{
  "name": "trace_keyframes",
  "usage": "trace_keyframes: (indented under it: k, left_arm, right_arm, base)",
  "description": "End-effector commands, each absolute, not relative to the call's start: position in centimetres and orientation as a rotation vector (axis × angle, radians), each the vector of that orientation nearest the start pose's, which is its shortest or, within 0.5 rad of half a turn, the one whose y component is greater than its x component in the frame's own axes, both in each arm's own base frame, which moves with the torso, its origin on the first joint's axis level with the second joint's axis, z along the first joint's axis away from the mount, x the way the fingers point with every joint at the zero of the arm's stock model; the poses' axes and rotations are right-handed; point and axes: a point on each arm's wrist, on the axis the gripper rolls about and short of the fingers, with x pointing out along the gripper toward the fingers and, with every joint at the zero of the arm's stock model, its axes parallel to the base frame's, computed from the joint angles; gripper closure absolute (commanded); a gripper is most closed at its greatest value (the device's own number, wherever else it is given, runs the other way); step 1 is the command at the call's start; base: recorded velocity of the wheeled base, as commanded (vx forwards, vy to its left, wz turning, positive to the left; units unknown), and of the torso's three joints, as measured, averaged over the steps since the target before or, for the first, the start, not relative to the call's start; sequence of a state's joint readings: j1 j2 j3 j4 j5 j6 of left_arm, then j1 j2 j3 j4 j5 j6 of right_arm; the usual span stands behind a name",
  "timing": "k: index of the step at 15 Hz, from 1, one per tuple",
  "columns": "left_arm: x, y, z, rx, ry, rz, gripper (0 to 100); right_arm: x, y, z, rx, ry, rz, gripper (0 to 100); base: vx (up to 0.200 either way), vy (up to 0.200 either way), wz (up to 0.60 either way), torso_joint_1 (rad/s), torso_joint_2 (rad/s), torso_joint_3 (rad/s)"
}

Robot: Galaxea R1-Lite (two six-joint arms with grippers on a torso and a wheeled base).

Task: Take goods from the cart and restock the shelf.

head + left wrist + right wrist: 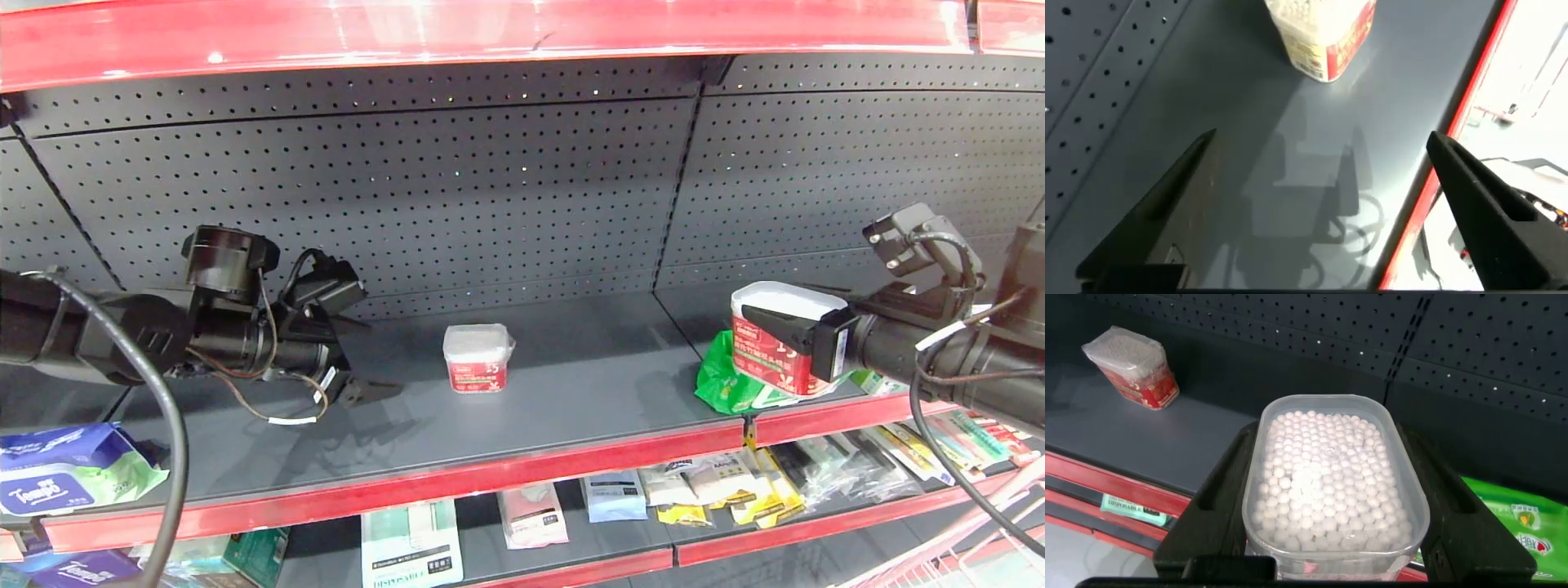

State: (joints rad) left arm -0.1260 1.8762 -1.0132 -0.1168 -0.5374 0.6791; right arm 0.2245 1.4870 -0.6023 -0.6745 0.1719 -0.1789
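Right claw (775, 339) clamped on swab tub (1331, 482), over green pack (722, 384), contact unclear; right of shelf tub (478, 358). Left claw (1321, 139) wide, empty, low over shelf (588, 392), left of shelf tub. Shelf tub upright mid-shelf, apart from both claws.

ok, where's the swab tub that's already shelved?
Head view: the swab tub stands upright in the middle of the shelf, between the left hand and the right hand, touching neither.
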Motion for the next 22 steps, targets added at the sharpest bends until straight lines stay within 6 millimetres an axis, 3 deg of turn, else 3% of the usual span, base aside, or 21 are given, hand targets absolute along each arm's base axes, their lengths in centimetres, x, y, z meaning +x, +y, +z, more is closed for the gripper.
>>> trace_keyframes:
  k: [1,7,15,22]
  left_arm:
    - [34.2,-5.7,12.5,0.478,0.513,-0.866,0]
    - [36.4,-6.6,12.6,0.523,0.522,-0.906,0]
    - [39.8,-9.8,12.1,0.584,0.473,-0.975,0]
    - [41.9,-10.7,11.6,0.624,0.444,-0.995,0]
  right_arm:
    - [23.6,5.9,19.2,-0.187,0.167,0.415,100]
    - [23.2,5.9,19.1,-0.198,0.168,0.398,100]
    - [23.1,5.8,19.3,-0.203,0.162,0.388,100]
    - [22.8,5.8,19.1,-0.206,0.166,0.386,100]
  base:
    - [0.000,0.000,0.00,0.000,0.00,0.000]
    - [0.000,0.000,0.00,0.000,0.00,0.000]
    - [0.000,0.000,0.00,0.000,0.00,0.000]
    - [0.000,0.000,0.00,0.000,0.00,0.000]
